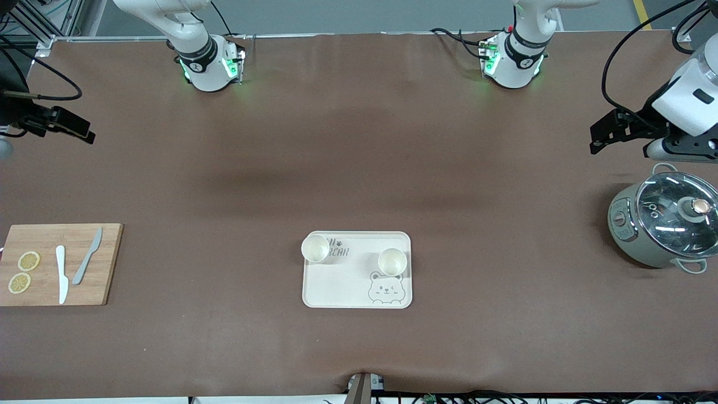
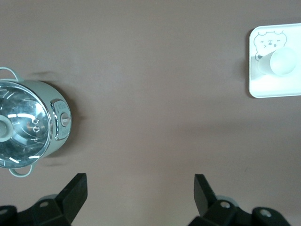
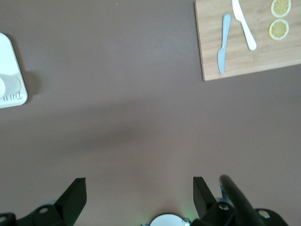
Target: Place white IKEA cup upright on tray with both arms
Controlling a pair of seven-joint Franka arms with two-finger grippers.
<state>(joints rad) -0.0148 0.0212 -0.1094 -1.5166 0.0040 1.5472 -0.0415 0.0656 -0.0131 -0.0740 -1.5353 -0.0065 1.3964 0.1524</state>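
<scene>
The cream tray (image 1: pixel 348 283) with the bear face lies in the middle of the table. Two white cups stand upright on it: one (image 1: pixel 315 248) at the corner toward the right arm's end, one (image 1: pixel 391 261) just above the bear drawing. My left gripper (image 1: pixel 595 137) is open and empty, up over the table at the left arm's end, beside the pot. Its wrist view (image 2: pixel 140 188) shows the tray (image 2: pixel 273 89) and one cup (image 2: pixel 281 62). My right gripper (image 1: pixel 84 132) is open and empty over the right arm's end. Its wrist view (image 3: pixel 139 190) shows the tray's corner (image 3: pixel 8 56).
A grey-green pot with a glass lid (image 1: pixel 664 220) stands at the left arm's end, also in the left wrist view (image 2: pixel 28 127). A wooden cutting board (image 1: pixel 84 280) with two knives and two lemon slices lies at the right arm's end, also in the right wrist view (image 3: pixel 263 52).
</scene>
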